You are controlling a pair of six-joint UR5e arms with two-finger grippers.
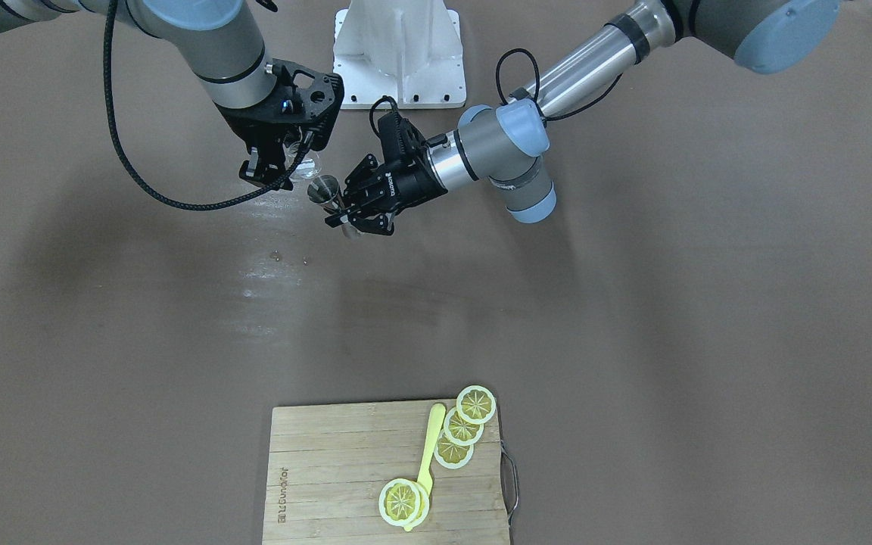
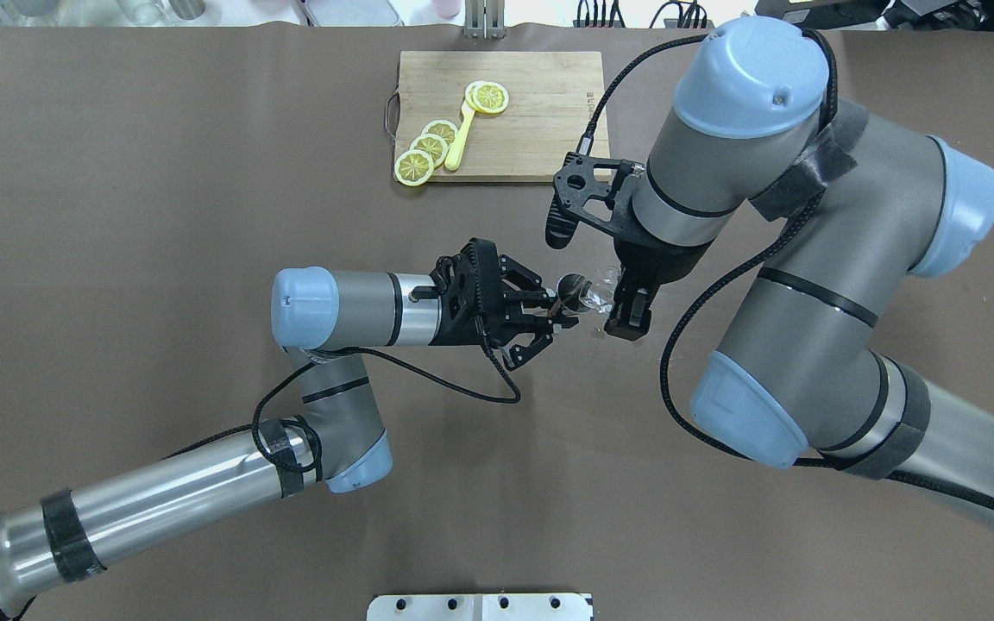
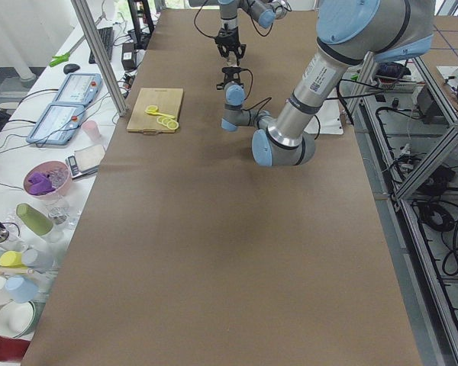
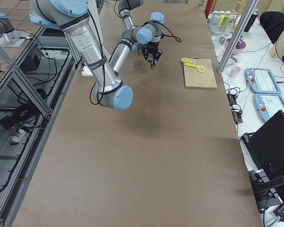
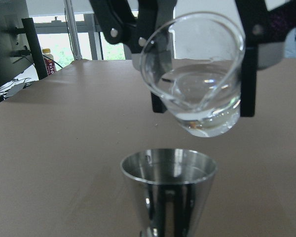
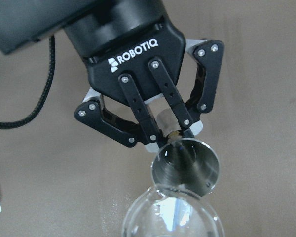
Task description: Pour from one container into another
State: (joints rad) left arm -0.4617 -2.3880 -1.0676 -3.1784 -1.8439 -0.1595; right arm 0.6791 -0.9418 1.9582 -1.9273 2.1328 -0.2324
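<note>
My left gripper (image 2: 564, 315) is shut on the narrow waist of a steel jigger (image 2: 570, 286), which it holds upright above the table with its mouth open upward. My right gripper (image 2: 616, 302) is shut on a clear glass beaker (image 2: 602, 289), tilted with its lip over the jigger. In the left wrist view the beaker (image 5: 197, 84) hangs just above the jigger (image 5: 168, 182) with clear liquid pooled at its low side and no visible stream. The right wrist view looks down past the beaker (image 6: 172, 215) into the jigger (image 6: 185, 168) and onto the left gripper (image 6: 172, 136).
At the table's far side from the robot lies a wooden cutting board (image 2: 540, 112) with lemon slices (image 2: 488, 97) and a yellow spoon (image 2: 460, 142). The white robot base plate (image 1: 400, 53) stands behind both grippers.
</note>
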